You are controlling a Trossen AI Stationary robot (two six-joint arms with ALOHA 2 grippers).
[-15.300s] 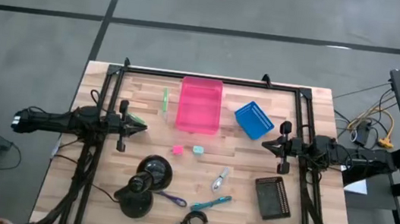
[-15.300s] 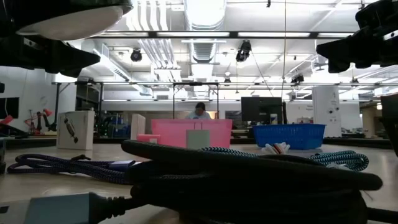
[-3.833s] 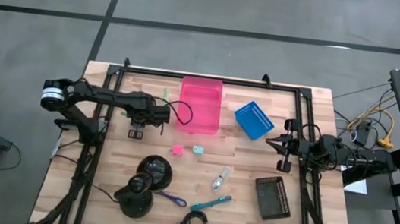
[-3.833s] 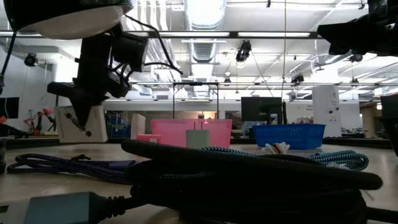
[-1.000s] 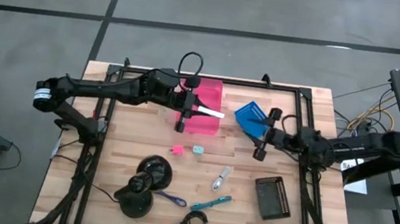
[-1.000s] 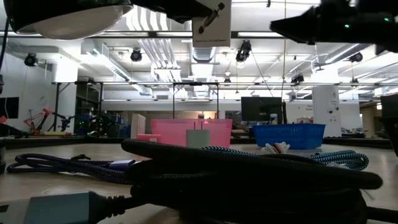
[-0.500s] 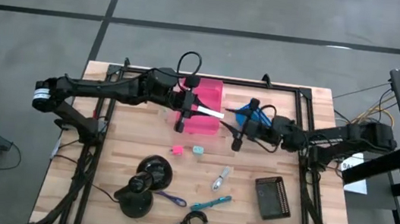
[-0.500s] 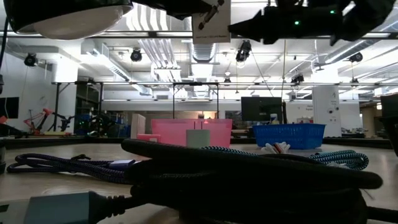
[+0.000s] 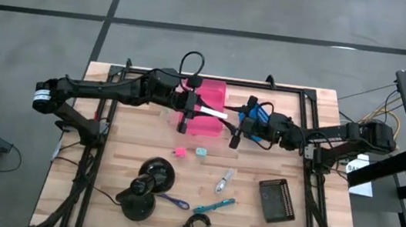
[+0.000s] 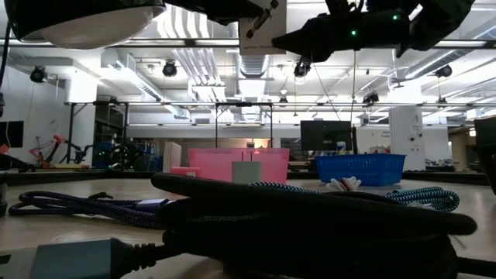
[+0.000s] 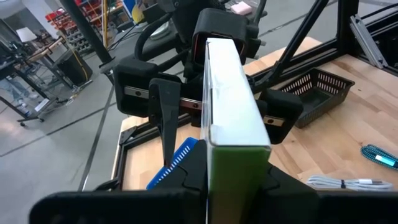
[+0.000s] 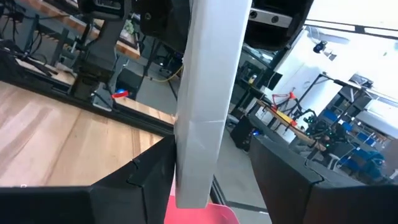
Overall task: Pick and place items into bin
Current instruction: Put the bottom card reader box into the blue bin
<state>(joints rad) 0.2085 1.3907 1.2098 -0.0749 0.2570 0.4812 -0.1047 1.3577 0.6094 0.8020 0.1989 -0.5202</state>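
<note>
**Presently logged: 1 item aloft, 0 in the bin**

Entry 1. Left gripper [image 9: 190,112]: reached over the pink bin [image 9: 206,84] and was clamped on a flat white box [image 9: 213,113] with a green edge. The box was held on edge above the bin, well clear of its floor, pointing toward the right arm.

Entry 2. Right gripper [image 9: 233,130]: hung at the bin's right side, facing the box's free end. Its fingers were spread wide, 1 on each side of the box, and the wrist view showed a gap on the right side only. The grip was not yet made, and this looked like a handover being set up.

Entry 3. Bin: no item showed inside it in the high view.

Entry 4. Items lying on the table, untouched:
- pink cube [image 9: 180,152] and teal cube [image 9: 201,151], near each other just below the bin
- silver piece [image 9: 222,182]
- teal cable [image 9: 215,206]
- purple cable [image 9: 173,201]
- cable [image 9: 199,225], at the near edge

Entry 5. Progress, as judged: an early stage. 1 item was lifted but not released and 6 were left to fetch. The box needed either dropping into the bin beneath it or passing across first.
</note>
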